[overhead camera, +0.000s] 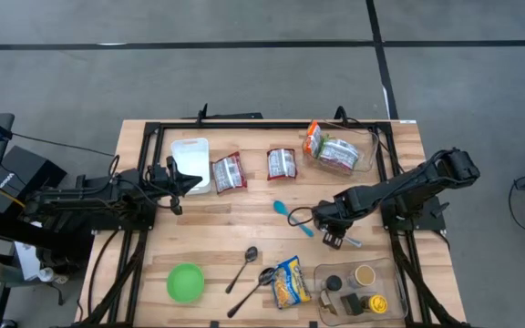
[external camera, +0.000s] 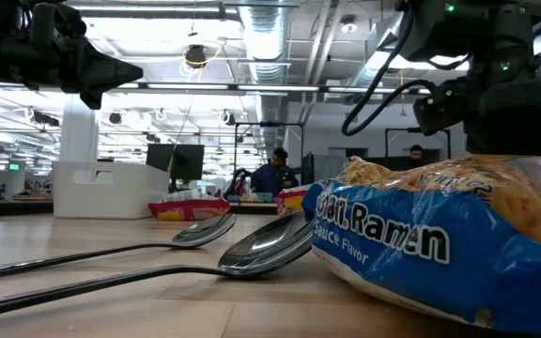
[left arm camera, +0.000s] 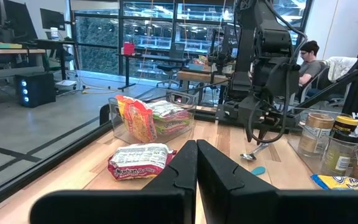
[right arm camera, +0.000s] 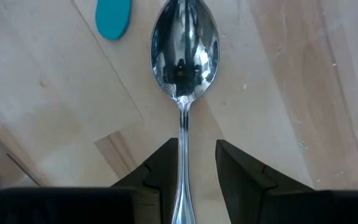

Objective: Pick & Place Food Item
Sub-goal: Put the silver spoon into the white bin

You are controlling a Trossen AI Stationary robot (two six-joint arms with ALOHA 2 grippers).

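Wooden plank worktop [overhead camera: 244,232] with a black frame, on grey concrete floor marked with dark lines. Right gripper [right arm camera: 188,163] sits right of centre in the high view, fingers [right arm camera: 238,171] narrowly apart, straddling the handle of a metal spoon [right arm camera: 184,46]; whether the pads touch it, cannot tell. Teal spoon [overhead camera: 292,217] lies just left of that gripper. Left gripper [left arm camera: 196,171] hovers at the left edge of the worktop near a white container [overhead camera: 190,164], fingers pressed together, holding nothing.

Food items: 2 red noodle packets [overhead camera: 229,172] in the upper middle, a clear bin with snack bags [overhead camera: 335,149] at upper right, a yellow-blue ramen packet [overhead camera: 290,281] at lower centre. 2 more spoons [overhead camera: 241,270] lie left of the ramen. Green bowl [overhead camera: 186,281] at lower left. Clear bin with jars [overhead camera: 361,290] at lower right.

Room in the low view: open office, exposed ceiling ducts, strip lights, monitors, 2 people seated far back. Left wrist view shows another seated person at upper right.
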